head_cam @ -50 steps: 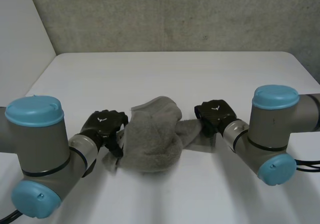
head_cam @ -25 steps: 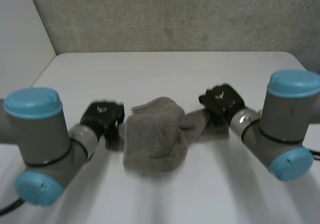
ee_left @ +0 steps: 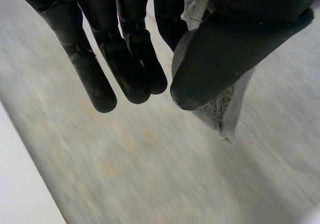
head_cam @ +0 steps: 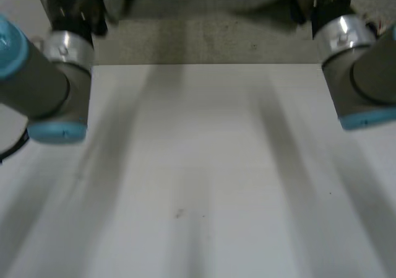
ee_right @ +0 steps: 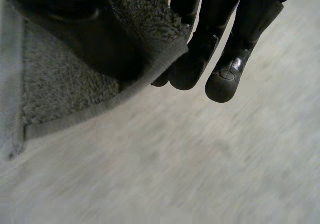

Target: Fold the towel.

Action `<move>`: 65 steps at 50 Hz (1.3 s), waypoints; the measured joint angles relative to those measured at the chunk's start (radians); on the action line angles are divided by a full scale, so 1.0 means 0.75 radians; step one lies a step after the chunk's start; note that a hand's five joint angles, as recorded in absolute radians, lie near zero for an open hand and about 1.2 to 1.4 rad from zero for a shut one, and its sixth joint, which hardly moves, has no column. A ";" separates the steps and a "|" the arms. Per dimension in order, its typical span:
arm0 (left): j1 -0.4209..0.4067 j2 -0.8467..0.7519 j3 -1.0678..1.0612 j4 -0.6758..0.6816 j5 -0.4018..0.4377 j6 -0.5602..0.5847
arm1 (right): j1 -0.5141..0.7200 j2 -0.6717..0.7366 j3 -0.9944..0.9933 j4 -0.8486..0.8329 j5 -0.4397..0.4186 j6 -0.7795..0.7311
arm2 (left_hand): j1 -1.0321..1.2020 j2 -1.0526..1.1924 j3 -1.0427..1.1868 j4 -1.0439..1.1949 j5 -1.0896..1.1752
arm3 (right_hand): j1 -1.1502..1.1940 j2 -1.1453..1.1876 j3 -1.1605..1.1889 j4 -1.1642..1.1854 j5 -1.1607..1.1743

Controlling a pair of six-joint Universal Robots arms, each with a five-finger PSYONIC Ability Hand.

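Head view: grey left arm [head_cam: 46,86] and right arm [head_cam: 365,73] reach up above the white table [head_cam: 198,185], with the hands blurry and cut off.

Left wrist view: the black left hand [ee_left: 235,44] pinches the fuzzy grey towel [ee_left: 222,114], thumb against fingers.

Right wrist view: the black right hand [ee_right: 220,44] clamps the towel's hemmed edge, which is partly hidden under its thumb.

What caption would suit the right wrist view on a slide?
Right robot hand pinching the hemmed edge of a grey towel.

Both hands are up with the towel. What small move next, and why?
Probably ease the hands apart: the left hand and right hand each pinch the towel near an edge, high above the table, so light tension should spread it flat.
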 measured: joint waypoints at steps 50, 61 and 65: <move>-0.037 0.190 -0.774 -0.180 0.156 -0.174 | -0.334 0.026 0.444 0.341 -0.005 -0.120 | -0.973 -1.003 -1.001 -1.003 -0.996 | -1.379 -1.394 -1.399 -1.392 -1.447; 0.050 0.099 -0.666 -0.137 0.158 -0.166 | -0.409 -0.016 0.373 0.608 0.017 -0.112 | -1.009 -1.041 -1.038 -1.041 -1.035 | -1.463 -1.451 -1.466 -1.439 -1.485; 0.094 0.032 -0.596 -0.129 0.169 -0.164 | -0.384 -0.090 0.391 0.663 0.013 -0.049 | -1.007 -1.038 -1.035 -1.038 -1.026 | -1.463 -1.451 -1.466 -1.439 -1.485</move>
